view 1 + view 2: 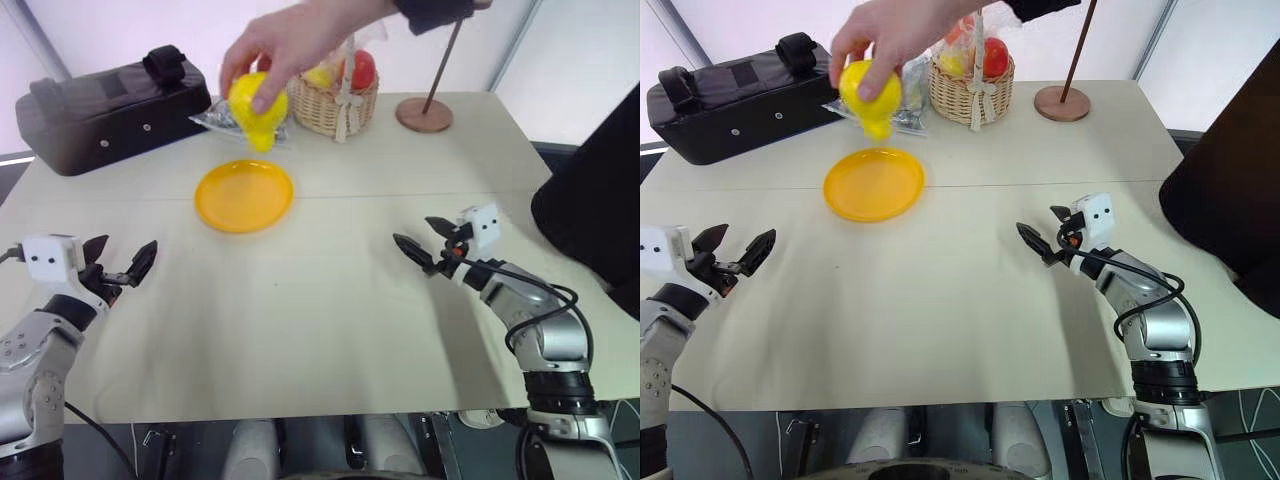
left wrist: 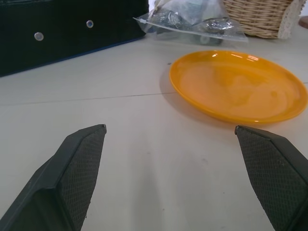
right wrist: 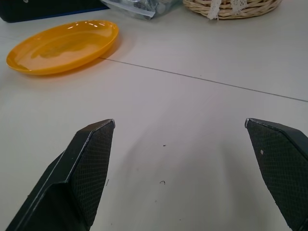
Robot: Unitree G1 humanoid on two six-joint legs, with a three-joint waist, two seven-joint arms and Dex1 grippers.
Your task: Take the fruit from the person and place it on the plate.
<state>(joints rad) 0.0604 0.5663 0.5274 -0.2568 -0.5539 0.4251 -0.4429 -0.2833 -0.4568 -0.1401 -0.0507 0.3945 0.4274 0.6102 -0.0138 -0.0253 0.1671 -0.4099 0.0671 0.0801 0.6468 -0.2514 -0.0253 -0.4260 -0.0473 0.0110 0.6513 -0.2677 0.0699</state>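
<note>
above plate (image 1: 244, 196), fruit (image 1: 258, 110) in person's hand (image 1: 285, 48), far from both spread robot hands

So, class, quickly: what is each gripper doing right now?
Left gripper: open, holding nothing.
Right gripper: open, holding nothing.

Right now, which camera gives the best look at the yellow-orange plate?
The left wrist view: the plate looms large and close, its rim and empty inside plain beyond that hand's fingers. The right wrist view shows it smaller and off to one side. Both head views show it whole on the table, under the fruit the person holds.
</note>
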